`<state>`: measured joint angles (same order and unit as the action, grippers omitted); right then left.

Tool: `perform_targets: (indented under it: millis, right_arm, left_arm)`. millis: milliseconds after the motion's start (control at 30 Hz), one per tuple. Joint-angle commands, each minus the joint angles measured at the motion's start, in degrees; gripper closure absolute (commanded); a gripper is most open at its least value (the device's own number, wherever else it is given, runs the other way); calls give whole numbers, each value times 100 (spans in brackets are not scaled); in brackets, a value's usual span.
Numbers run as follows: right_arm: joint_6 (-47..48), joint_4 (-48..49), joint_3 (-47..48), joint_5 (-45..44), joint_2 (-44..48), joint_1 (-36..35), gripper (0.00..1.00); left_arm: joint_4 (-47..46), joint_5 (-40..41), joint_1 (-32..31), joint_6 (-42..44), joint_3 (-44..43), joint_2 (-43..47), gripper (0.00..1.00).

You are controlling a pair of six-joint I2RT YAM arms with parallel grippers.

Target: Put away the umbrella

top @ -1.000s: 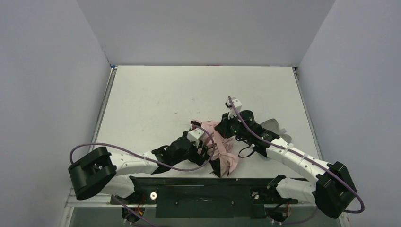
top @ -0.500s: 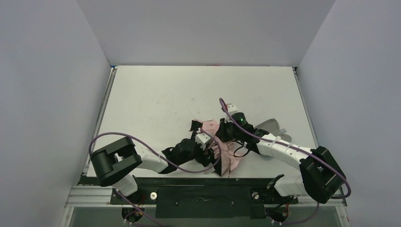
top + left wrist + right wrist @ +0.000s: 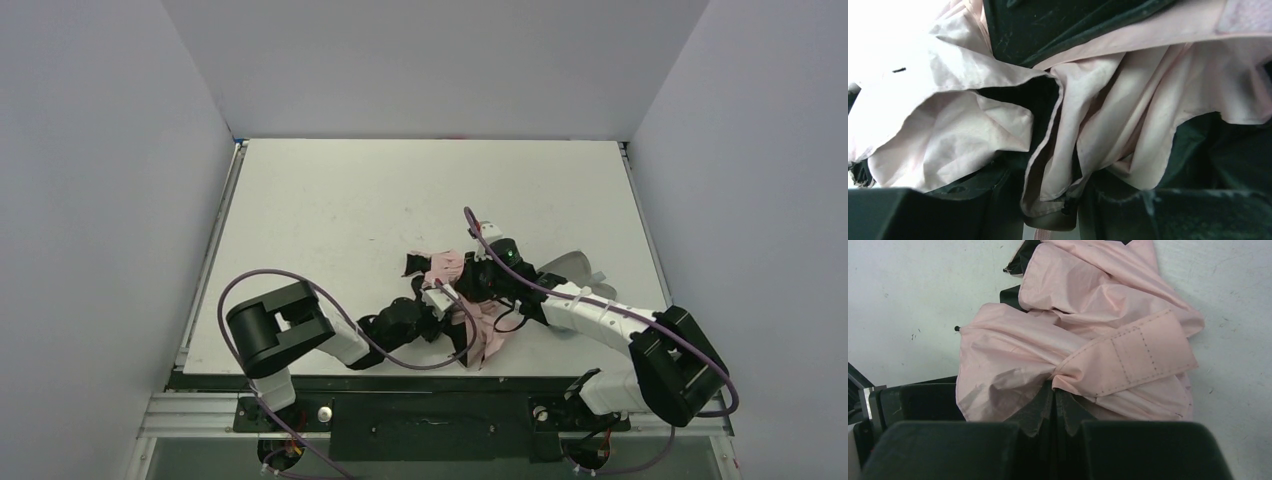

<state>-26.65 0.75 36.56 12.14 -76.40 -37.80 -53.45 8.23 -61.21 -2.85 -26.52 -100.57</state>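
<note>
The umbrella lies collapsed and crumpled on the table, toward the near edge and a little right of centre. It is a heap of pale pink cloth with black showing through the folds. Close up, its cloth is bunched, and a flat pink strap with a stitched patch lies across it.

The right gripper comes at it from the right side. Its two fingers are pressed together, with the cloth gathered to a pinch right at their tips.

The left gripper reaches in low from the near-left. In its own camera, a fold of pink cloth fills the narrow gap between its fingers — they look drawn in on that fold.

Just beyond the right arm, a pale rounded case rests on the table, partly hidden.
</note>
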Motion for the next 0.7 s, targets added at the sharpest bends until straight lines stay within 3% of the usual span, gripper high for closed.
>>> perform_targets:
  millis: [0,233,367,500,667]
  right_arm:
    - [49,-274,202,168,284,10,100]
    - [320,-844,848,350,1047,9,100]
    - [433,-800,1159,517,922,8,100]
    - [545,-607,1489,491,332,12,100]
    - [573,-411,1824,316,-1037,47,100]
  left_arm:
    - [-113,277,-276,241,95,117,100]
    - [-26,657,-1105,857,598,470,100]
    - [-279,757,-1473,983,807,542,100]
    - [-439,1009,-1785,1065,894,525,100]
    - [-624,1267,-2008,1153,1010,448,100]
